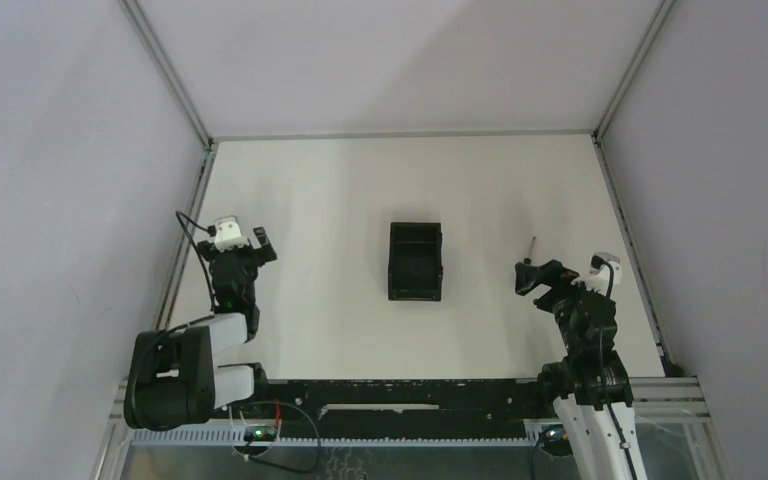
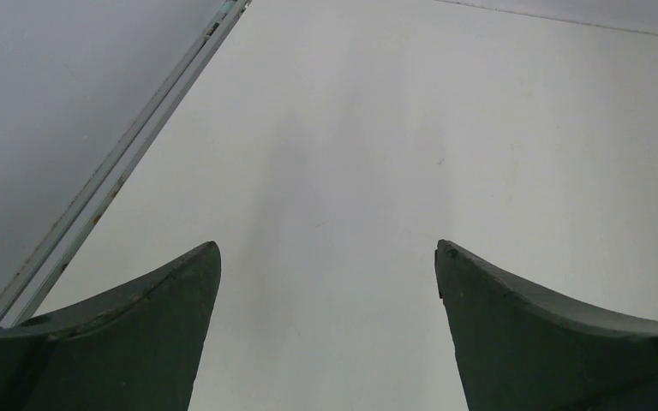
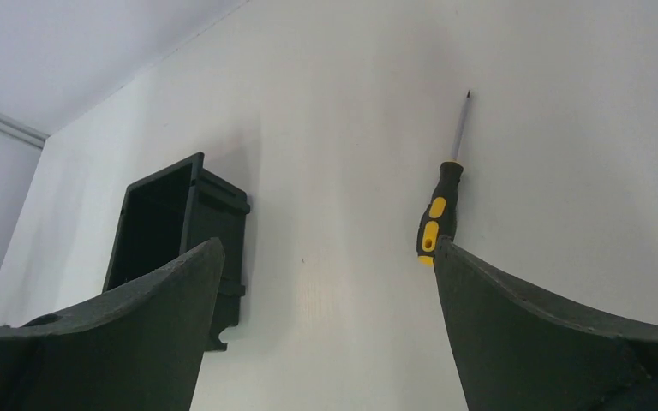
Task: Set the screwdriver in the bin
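Note:
The screwdriver (image 3: 439, 214), with a yellow-orange and black handle and a thin shaft, lies on the white table, tip pointing away. In the top view only its shaft (image 1: 532, 246) shows beyond my right gripper (image 1: 545, 273). That gripper (image 3: 328, 244) is open and empty well above the table; its right fingertip (image 3: 480, 291) is at the handle's near end, with the handle outside the jaws. The black open-top bin (image 1: 415, 262) stands at mid-table; it also shows in the right wrist view (image 3: 180, 231) to the left. My left gripper (image 1: 240, 250) is open and empty (image 2: 326, 247) over bare table.
Grey walls with metal rails (image 1: 185, 250) enclose the white table on the left, back and right (image 1: 632, 250). The left rail (image 2: 111, 184) runs close beside my left gripper. The arm bases and a black rail (image 1: 400, 395) line the near edge.

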Available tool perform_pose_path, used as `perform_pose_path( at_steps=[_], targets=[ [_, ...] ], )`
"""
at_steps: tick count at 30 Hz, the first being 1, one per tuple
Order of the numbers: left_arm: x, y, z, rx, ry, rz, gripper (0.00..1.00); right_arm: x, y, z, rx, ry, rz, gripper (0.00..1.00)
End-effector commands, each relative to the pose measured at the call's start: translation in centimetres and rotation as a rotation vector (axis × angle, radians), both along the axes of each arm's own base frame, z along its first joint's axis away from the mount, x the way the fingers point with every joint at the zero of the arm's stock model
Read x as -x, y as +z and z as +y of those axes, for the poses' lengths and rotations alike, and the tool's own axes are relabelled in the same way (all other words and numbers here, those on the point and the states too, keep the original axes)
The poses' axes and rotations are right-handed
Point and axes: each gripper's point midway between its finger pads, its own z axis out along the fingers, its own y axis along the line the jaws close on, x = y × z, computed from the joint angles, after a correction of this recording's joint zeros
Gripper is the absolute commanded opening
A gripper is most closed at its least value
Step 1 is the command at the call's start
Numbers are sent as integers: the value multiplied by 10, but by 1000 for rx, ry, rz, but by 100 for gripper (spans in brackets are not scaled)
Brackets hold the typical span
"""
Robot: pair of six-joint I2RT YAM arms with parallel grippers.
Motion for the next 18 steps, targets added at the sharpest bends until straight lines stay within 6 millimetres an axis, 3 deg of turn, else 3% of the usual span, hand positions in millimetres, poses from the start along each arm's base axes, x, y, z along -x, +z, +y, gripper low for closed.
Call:
perform_pose_path(
  at_steps=[1, 6, 10, 18],
  targets=[
    [-12, 26, 0, -20, -3, -73, 100, -5, 27, -6, -4, -38, -74, 100],
    [-12, 27, 0, -20, -2, -74, 100, -9, 85, 20, 38, 138, -242, 93],
    [-12, 27, 0, -21, -2, -74, 100, -23, 120, 10, 60, 79, -253, 91],
    [-12, 27, 0, -20, -3, -74, 100, -90, 132, -13, 212, -13, 154, 92]
  ],
)
